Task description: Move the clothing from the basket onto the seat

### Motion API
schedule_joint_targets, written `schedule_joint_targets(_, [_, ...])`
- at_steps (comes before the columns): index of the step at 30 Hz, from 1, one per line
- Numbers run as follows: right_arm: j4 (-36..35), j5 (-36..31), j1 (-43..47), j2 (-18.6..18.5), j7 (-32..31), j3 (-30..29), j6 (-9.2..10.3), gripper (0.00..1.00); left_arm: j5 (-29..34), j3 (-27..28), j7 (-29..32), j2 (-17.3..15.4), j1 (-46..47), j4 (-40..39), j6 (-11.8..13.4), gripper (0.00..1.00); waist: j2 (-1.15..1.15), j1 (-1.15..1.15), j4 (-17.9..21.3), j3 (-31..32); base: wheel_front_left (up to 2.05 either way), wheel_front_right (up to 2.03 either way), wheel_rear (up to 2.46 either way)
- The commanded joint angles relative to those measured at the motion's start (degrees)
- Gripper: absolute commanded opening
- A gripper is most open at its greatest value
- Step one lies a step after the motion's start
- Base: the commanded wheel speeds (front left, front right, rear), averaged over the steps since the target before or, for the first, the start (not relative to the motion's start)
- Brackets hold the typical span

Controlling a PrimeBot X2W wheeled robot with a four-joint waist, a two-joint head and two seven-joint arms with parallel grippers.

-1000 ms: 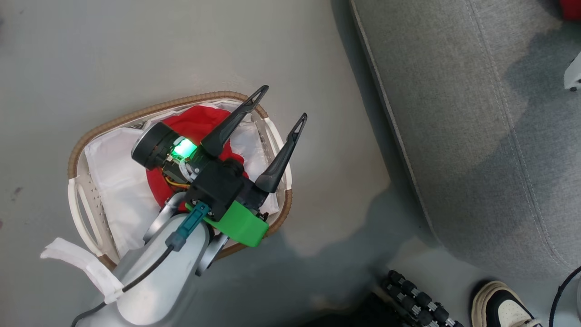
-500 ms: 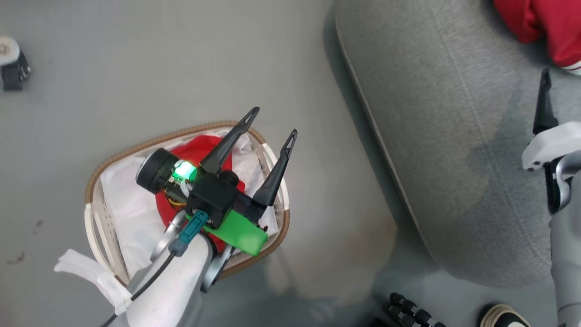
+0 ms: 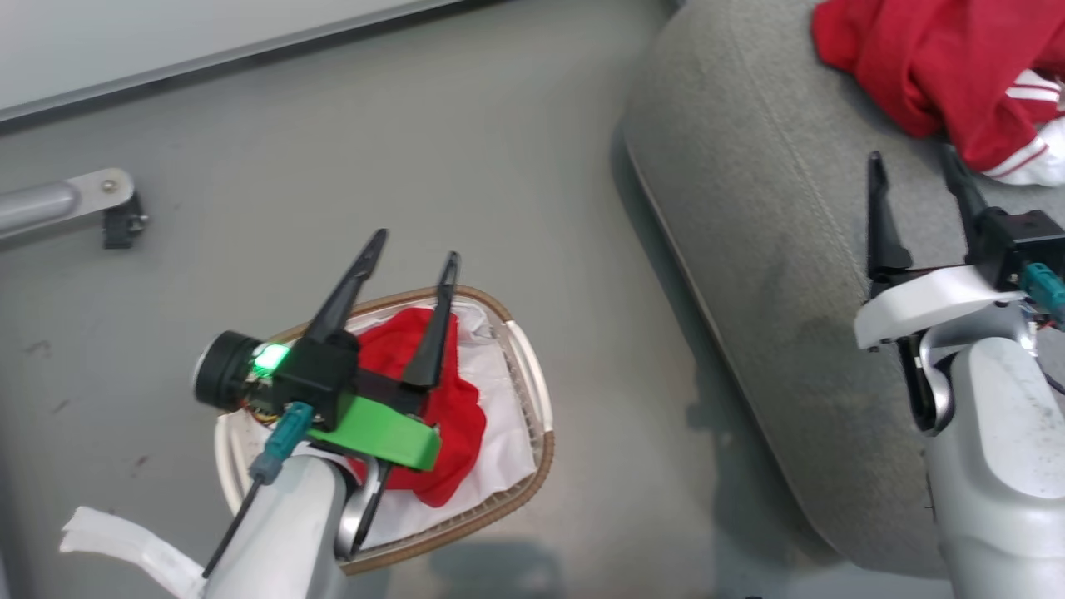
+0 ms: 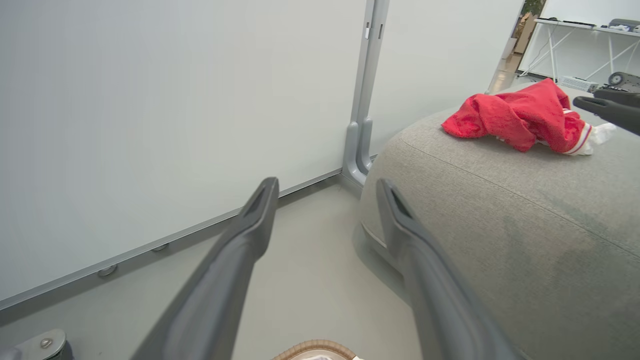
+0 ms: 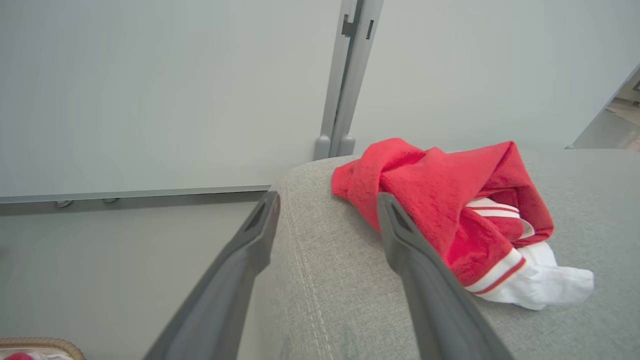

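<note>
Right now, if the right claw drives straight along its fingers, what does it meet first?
Most likely the red striped garment lying on the seat, just ahead of the right claw; its height over the seat is unclear.

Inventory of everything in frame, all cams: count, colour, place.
striped garment: 1, red with white trim, crumpled on the seat
plain garment: 1, red, in the basket
basket: 1, brown rim and white handles, on the floor left of the seat
liner: 1, white, inside the basket
seat: 1, grey, right side of the head view
floor: grey, under the basket
wall panels: white, behind the floor
post: 1, grey, between the panels
metal leg: 1, grey, on the floor at far left
left gripper: 1, dark, open and empty, above the basket
right gripper: 1, dark, open and empty, over the seat near the striped garment
</note>
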State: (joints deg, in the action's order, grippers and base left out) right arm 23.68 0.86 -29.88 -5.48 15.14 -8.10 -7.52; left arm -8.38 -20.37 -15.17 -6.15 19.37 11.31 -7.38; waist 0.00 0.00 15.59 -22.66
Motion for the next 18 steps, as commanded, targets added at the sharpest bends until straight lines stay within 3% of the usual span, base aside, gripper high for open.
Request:
schedule_joint_targets(1, [-0.66,0.55,1.02,0.3,0.01,0.95,0.06,1.0,0.57,1.49,0.03,0.34,-1.19,0.27,-0.11,1.0,0.0,0.0,-3.54,2.71,0.0,0.0,0.0])
schedule_joint_targets(10, [-2.19,3.15,3.67,2.07,0.01,3.8,0.06,1.0,1.46,11.1,0.03,1.93,-4.11,3.15,0.33,1.0,0.0,0.0,-9.57,6.23,0.0,0.0,0.0])
schedule_joint_targets(18, [-1.76,3.71,7.03,2.43,0.01,6.0,0.06,1.0,2.49,16.92,0.03,2.73,-7.75,5.37,0.52,1.0,0.0,0.0,-12.29,10.03,0.0,0.0,0.0])
